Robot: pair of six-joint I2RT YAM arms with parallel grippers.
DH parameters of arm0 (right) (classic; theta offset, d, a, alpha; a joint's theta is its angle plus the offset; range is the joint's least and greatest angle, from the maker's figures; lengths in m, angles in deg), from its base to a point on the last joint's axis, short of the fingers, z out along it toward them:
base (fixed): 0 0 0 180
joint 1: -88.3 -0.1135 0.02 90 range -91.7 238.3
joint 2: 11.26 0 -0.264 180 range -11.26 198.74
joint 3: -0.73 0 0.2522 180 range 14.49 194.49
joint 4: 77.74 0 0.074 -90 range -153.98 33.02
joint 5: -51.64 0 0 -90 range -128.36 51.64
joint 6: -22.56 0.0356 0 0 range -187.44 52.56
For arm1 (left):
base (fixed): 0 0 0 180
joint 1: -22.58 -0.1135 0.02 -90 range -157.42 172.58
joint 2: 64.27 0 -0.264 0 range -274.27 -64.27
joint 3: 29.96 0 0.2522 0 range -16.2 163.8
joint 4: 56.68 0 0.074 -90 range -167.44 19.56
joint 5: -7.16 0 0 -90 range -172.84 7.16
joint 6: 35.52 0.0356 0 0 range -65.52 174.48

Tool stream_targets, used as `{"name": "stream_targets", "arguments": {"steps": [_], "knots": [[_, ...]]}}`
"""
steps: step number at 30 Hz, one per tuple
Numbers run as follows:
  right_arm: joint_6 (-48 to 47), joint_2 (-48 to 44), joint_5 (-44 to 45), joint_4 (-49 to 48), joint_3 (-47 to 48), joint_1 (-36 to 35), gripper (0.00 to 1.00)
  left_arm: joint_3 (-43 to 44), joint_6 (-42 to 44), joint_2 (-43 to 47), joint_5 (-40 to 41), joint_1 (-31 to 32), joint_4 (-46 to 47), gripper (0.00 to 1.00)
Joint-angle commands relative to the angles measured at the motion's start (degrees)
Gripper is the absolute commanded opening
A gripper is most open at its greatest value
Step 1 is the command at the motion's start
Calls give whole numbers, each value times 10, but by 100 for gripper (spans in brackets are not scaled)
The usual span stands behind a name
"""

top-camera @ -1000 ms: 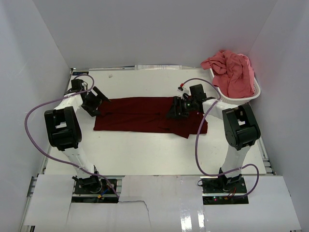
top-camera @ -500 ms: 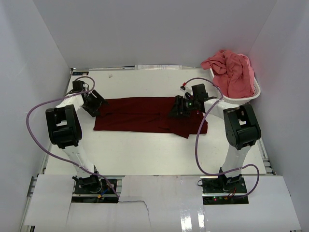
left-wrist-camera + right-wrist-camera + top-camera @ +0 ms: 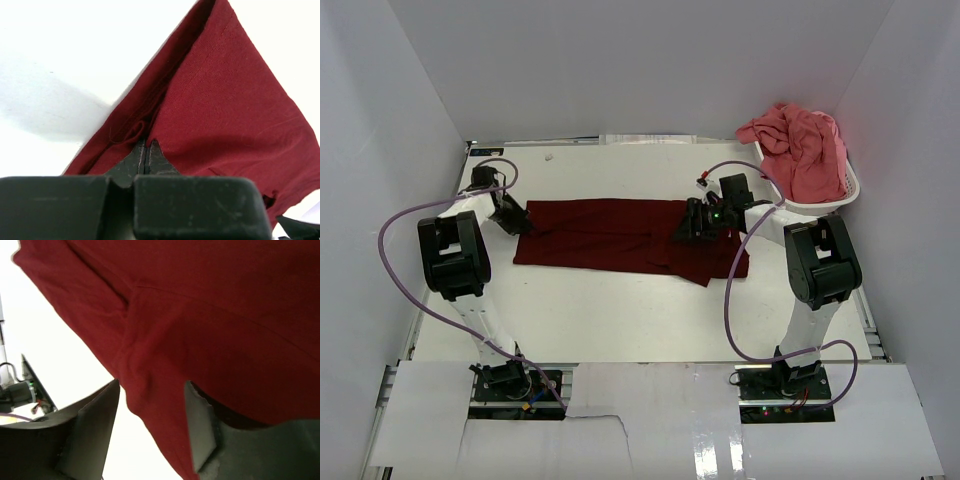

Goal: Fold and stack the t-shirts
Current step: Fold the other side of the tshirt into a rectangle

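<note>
Left claw (image 3: 145, 156) – shut tight on the left edge of the maroon shirt (image 3: 610, 235) | right claw (image 3: 150, 395) – fingers apart over its right end | shirt flat mid-table, pink shirt (image 3: 800, 145) heaped in basket (image 3: 825, 203) far right | looks soft, light, floppy: best grabbed by corners.

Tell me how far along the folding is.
Done: maroon shirt laid out as a long band. In hand: left end effector pinches its left edge; right end effector open over its right end. Left: finishing the fold, plus the pink shirt crumpled in the basket.
</note>
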Motion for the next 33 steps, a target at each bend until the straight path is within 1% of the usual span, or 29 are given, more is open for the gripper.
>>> {"name": "stream_targets", "arguments": {"steps": [1, 3, 7, 14, 17, 22, 25, 26, 28, 31, 32, 33], "knots": [[-16, 9, 32, 34, 1, 4, 57, 26, 19, 29, 44, -1, -17, 3], [-23, 21, 56, 55, 14, 4, 49, 29, 26, 37, 53, -1, -19, 4], [-42, 56, 104, 107, 28, 3, 8, 43, 32, 42, 55, -1, -27, 4], [-55, 57, 183, 137, 21, 3, 8, 54, 36, 35, 53, 0, -31, 4], [-61, 60, 202, 150, 23, 3, 8, 59, 43, 35, 71, 0, -32, 4], [-62, 65, 205, 155, 26, 3, 8, 64, 58, 32, 117, -1, -35, 4], [-64, 66, 204, 158, 28, 3, 8, 75, 65, 23, 129, 0, -40, 4], [-65, 66, 204, 159, 28, 3, 8, 78, 66, 21, 146, 0, -41, 4], [-67, 66, 204, 159, 29, 3, 8, 88, 69, 11, 148, 0, -45, 6], [-68, 64, 205, 163, 32, 3, 8, 95, 70, 6, 158, 1, -53, 49], [-68, 64, 206, 163, 33, 3, 8, 94, 69, 8, 163, 1, -55, 66], [-68, 64, 207, 164, 33, 3, 8, 92, 68, 11, 168, 2, -57, 70]]}}
